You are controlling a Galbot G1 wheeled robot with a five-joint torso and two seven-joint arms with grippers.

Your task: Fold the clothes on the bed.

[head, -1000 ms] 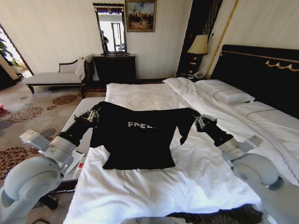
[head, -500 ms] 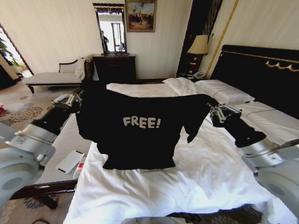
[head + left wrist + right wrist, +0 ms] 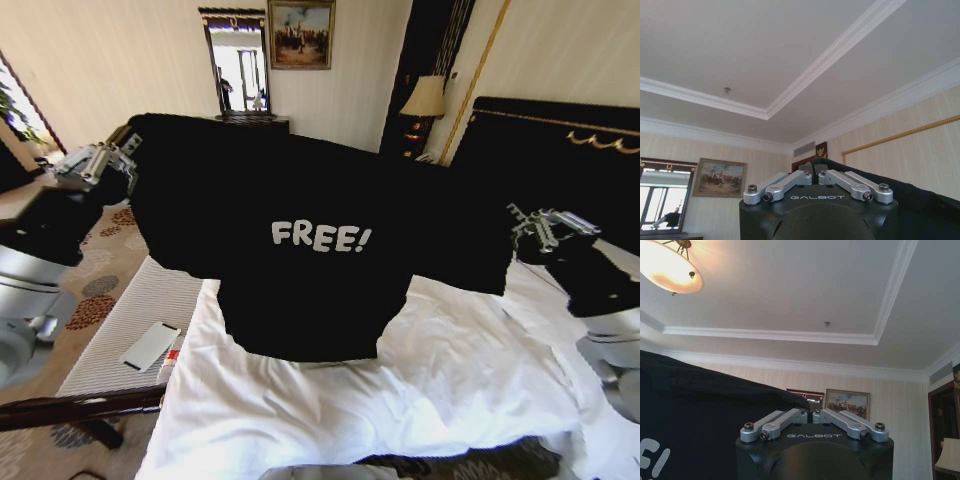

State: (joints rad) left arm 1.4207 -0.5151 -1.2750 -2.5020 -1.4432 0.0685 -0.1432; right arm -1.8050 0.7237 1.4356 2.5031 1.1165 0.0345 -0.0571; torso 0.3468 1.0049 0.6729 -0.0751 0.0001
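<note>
The black T-shirt [image 3: 310, 250] hangs spread in the air above the bed [image 3: 430, 390], held up by both arms at once. The left gripper [image 3: 118, 158] sits at one upper corner of the garment, out over the edge of the bed on the robot's left. The right gripper [image 3: 520, 225] sits at the opposite upper corner, toward the dark headboard [image 3: 560, 150]. In the left wrist view the left gripper's jaws are drawn together with black fabric pinched between them. The right wrist view shows the same on the right, its jaws closed on the shirt's edge.

The relation that matters is the line between the two grips. The shirt's top edge runs side to side between them, roughly level but a little lower on the right. The body of the shirt drops straight down from that line. The white "FREE!" print [image 3: 320, 237] faces the robot and reads upright. The hem appears to reach or brush the white sheet at about the middle of the bed, nearer the robot than the pillows.

Each arm is about equally far from the shirt's centre, so neither has the advantage. Any lay-down would likely need both to move together to keep the top edge taut.
</note>
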